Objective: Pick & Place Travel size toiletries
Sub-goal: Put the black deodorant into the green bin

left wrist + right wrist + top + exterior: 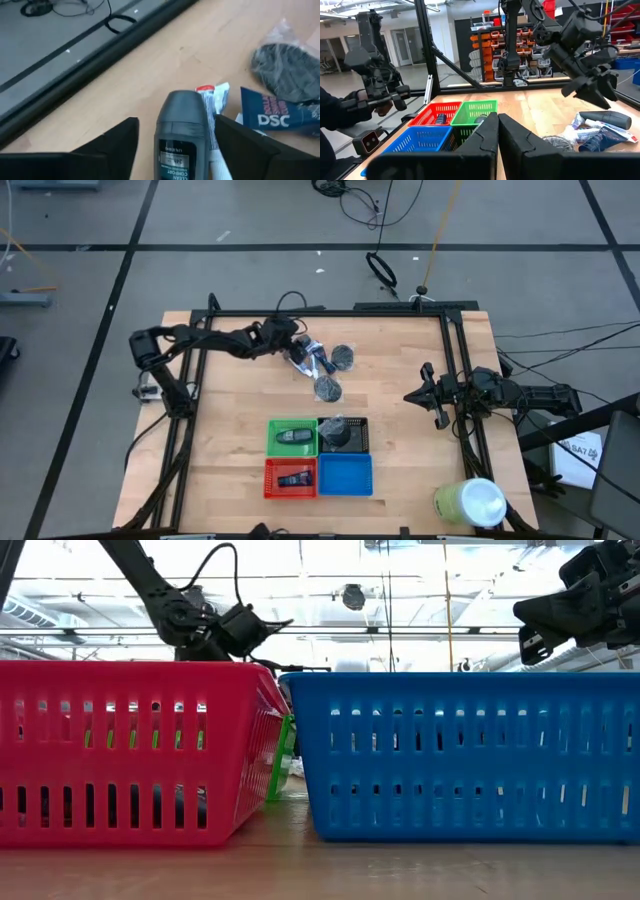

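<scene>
You have the left gripper (297,351) reaching over the far part of the table, at the loose pile of toiletries; its fingers (117,142) stand apart on either side of a dark grey oval deodorant stick (181,132), with a clear gap on one side, and whether the other finger touches it I cannot tell. The stick lies on the wooden table (240,400), just beside a white-and-blue tube (216,100) and a dark blue tube (272,114). Beyond them lies a dark mesh puff (343,357), and a second mesh puff (328,389) lies nearer the trays. Your right gripper (425,393) waits over the right part of the table, well apart from the pile, its fingers (482,137) pressed together on nothing. The four trays sit in a square block at the near middle of the table: the green tray (292,437) holds a dark oval item (294,437), the black tray (358,436) holds a dark item that I cannot make out, the red tray (290,478) holds a dark tube (293,478), and the blue tray (345,475) shows nothing inside. A pale green cylinder with a white top (469,502) stands at the near right corner. In the right wrist view a person's hands (382,106) grip a control handle beyond the table
</scene>
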Action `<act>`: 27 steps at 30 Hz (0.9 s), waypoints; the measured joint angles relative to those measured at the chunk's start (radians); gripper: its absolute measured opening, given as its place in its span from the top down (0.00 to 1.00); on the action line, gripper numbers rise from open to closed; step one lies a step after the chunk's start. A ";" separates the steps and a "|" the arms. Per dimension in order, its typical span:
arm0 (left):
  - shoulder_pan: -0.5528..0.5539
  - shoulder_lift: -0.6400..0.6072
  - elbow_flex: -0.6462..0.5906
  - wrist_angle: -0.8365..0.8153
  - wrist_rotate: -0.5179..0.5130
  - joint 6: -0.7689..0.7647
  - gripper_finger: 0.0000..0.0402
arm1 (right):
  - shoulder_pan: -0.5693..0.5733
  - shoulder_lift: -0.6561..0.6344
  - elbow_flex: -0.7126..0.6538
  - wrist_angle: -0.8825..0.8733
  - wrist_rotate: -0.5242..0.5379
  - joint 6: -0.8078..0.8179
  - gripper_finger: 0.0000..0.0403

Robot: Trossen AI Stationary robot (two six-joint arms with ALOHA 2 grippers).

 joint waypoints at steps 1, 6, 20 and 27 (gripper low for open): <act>0.000 0.006 0.007 -0.009 0.000 0.002 0.32 | 0.000 0.000 0.000 0.000 0.000 0.000 1.00; 0.000 0.009 0.037 -0.107 0.016 0.002 0.24 | 0.000 0.000 0.000 0.000 0.000 0.000 1.00; 0.020 0.031 0.057 -0.218 0.001 -0.021 0.25 | 0.000 0.000 0.000 0.000 0.000 0.000 1.00; 0.021 0.113 0.056 -0.205 0.020 -0.017 0.27 | 0.000 0.000 0.000 0.000 0.000 0.000 1.00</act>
